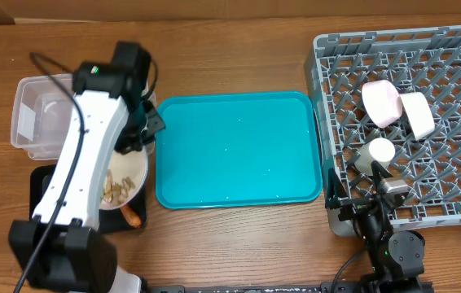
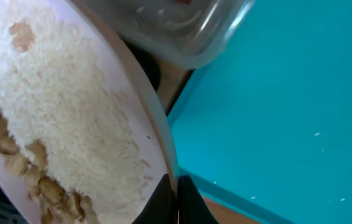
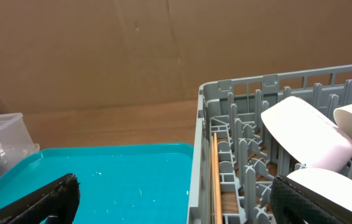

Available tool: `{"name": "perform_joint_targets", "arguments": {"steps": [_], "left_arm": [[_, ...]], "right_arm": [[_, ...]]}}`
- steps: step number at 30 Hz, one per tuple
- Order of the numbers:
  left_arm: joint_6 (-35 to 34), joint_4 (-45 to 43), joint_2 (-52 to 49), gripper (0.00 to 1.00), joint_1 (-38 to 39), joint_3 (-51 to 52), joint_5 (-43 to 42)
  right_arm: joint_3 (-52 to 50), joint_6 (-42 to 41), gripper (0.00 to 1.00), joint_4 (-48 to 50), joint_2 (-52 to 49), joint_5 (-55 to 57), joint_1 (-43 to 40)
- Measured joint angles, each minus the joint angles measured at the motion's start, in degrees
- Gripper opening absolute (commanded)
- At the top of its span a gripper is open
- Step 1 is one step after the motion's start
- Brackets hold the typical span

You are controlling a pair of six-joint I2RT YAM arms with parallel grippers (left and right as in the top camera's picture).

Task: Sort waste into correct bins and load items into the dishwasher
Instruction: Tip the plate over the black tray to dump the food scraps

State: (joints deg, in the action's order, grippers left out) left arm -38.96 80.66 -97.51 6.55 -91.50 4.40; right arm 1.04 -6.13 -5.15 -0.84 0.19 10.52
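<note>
My left gripper (image 2: 176, 200) is shut on the rim of the round white plate (image 2: 70, 106), which is tilted over the shallow black tray (image 1: 41, 183). Tan peanut shells (image 2: 14, 163) lie low on the plate. In the overhead view the gripper (image 1: 135, 140) is at the plate's (image 1: 129, 175) far edge, beside the clear tub (image 1: 39, 114). An orange-brown stick (image 1: 131, 216) lies on the black tray. My right gripper (image 3: 182, 205) is open and empty, straddling the grey dish rack's (image 1: 458, 49) left wall. The rack holds the pink bowl (image 1: 381, 102), white bowl (image 1: 416, 114), white cup (image 1: 381, 150) and wooden chopsticks (image 3: 214, 180).
The teal serving tray (image 1: 234, 146) lies between the bins and the rack, with only small specks on it. It also shows in the left wrist view (image 2: 275, 106) and the right wrist view (image 3: 114, 174). The clear tub's corner (image 2: 188, 31) is just above the plate.
</note>
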Motion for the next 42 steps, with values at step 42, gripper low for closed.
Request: {"name": "perform_joint_targets", "arguments": {"steps": [42], "left_arm": [[41.1,-14.2,28.9,0.04,-56.1,38.0,-62.8]], "right_arm": [[0.0,0.0,1.00,0.0,0.0,0.0,0.0]]}}
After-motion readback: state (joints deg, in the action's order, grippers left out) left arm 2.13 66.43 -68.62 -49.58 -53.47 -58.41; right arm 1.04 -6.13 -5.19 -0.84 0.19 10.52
